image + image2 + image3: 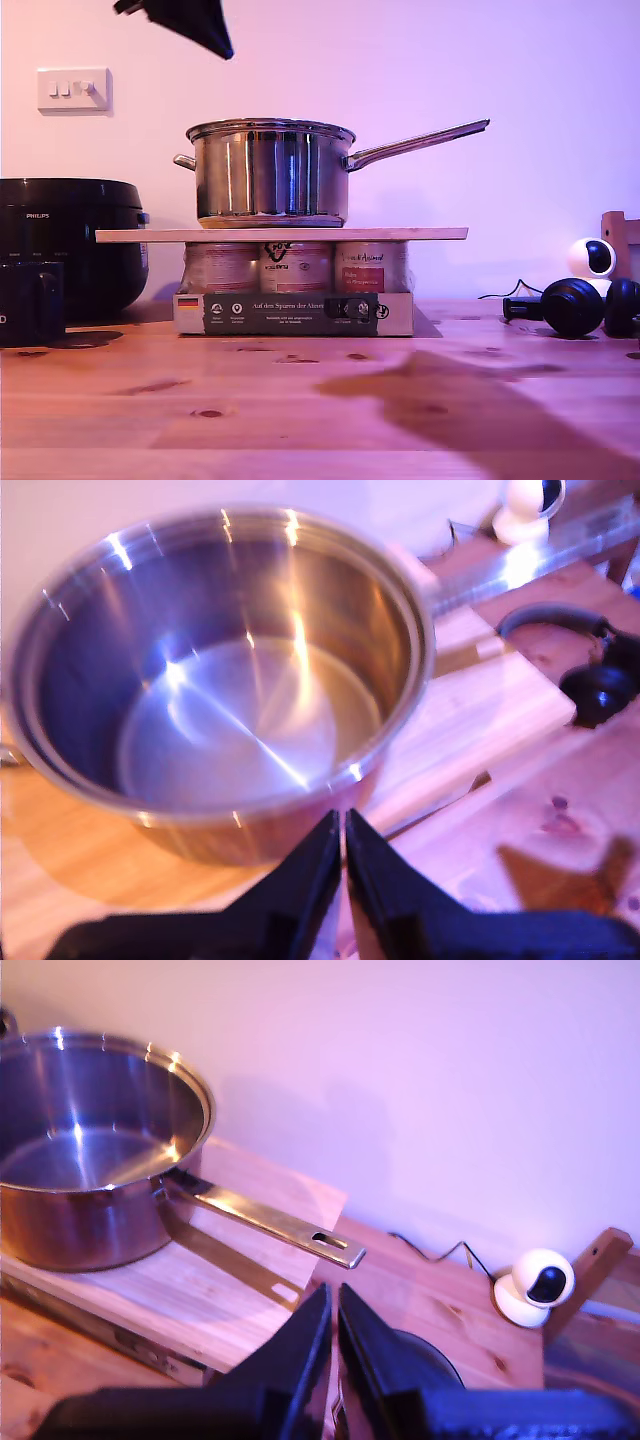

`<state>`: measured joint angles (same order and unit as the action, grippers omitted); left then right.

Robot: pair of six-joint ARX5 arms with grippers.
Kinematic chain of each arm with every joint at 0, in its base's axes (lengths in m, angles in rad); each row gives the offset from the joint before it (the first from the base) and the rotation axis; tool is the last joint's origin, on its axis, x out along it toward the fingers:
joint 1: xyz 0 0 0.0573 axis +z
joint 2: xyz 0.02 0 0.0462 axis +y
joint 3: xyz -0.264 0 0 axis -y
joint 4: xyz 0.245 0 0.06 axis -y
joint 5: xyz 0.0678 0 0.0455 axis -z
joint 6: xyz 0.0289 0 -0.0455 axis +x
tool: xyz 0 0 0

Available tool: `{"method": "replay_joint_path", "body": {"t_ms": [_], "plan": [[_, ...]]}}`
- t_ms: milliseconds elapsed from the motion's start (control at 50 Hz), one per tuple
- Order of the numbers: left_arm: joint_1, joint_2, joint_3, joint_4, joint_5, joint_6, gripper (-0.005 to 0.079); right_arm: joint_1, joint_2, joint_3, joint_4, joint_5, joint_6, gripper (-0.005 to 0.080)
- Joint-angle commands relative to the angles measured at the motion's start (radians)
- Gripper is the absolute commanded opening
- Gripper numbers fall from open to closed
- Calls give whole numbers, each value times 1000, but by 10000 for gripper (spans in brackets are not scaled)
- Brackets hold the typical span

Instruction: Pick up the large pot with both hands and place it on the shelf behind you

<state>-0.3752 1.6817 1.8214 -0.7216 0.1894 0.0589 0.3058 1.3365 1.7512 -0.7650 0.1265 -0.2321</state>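
The large pot (270, 175), shiny steel and empty, stands upright on the shelf (420, 234), a pale board resting on a pack of tins (300, 290). Its long handle (420, 143) points to the exterior view's right. My first gripper (343, 825) is shut on nothing, hovering above and just outside the pot (220, 680) rim, over the shelf (480, 710). My second gripper (333, 1300) is also shut and empty, apart from the pot (90, 1150), a little beyond the tip of the handle (270, 1222) and off the shelf (120, 1280) edge. Part of a black arm (190, 25) shows above the pot.
A black Philips cooker (60, 240) stands at the exterior view's left. Black headphones (575, 305) and a small white camera (592, 258) lie at its right, beside a wooden piece (620, 240). A light switch (72, 88) is on the wall.
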Motion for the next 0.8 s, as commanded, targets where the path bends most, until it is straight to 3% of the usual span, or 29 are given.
{"method": "replay_joint_path", "body": {"t_ms": [0, 460, 780], "plan": [[-1, -76, -82, 63, 5, -13, -21, -1, -18, -79, 49, -21, 8, -13], [2, -410, -646, 528, -27, -80, -21, 2, -186, -506, 423, -93, 57, -13], [-26, -614, -939, 729, -61, -122, -21, 24, -371, -787, 646, -164, 78, -13]]}}
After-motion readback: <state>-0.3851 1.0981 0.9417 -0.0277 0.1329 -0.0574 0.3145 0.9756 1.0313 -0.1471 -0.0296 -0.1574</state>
